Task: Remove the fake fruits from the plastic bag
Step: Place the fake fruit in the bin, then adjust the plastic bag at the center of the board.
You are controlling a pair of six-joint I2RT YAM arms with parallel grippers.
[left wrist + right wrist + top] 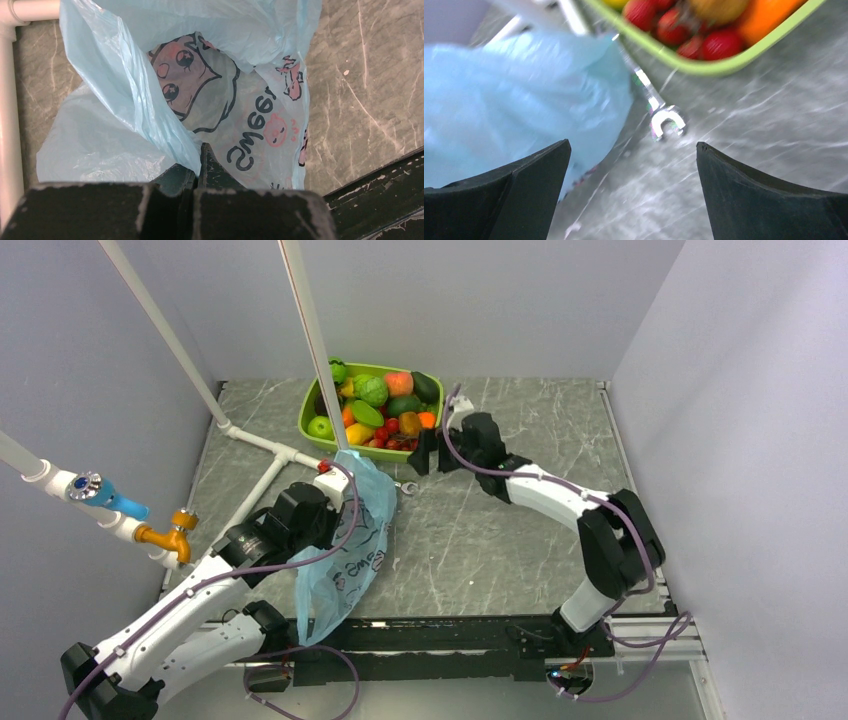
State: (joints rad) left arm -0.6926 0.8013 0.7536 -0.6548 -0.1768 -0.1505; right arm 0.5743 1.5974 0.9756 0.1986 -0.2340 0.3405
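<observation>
The light blue plastic bag (345, 560) hangs limp from my left gripper (343, 488) down toward the table's near edge. In the left wrist view the left gripper (202, 157) is shut on a fold of the plastic bag (240, 115), whose printed cartoon faces show; no fruit shows inside it. Fake fruits (398, 383) fill the lime-green tray (308, 418) at the back. My right gripper (430, 450) hovers open and empty by the tray's front edge, right of the bag's top. The right wrist view shows the right gripper (631, 150) over bare table, with the bag (514, 100) to its left.
A small metal wrench (405, 485) (664, 120) lies on the table between the bag and the tray (704, 65). White pipes (250, 435) cross the back left. A blue and orange tap (120, 510) sticks out at the left wall.
</observation>
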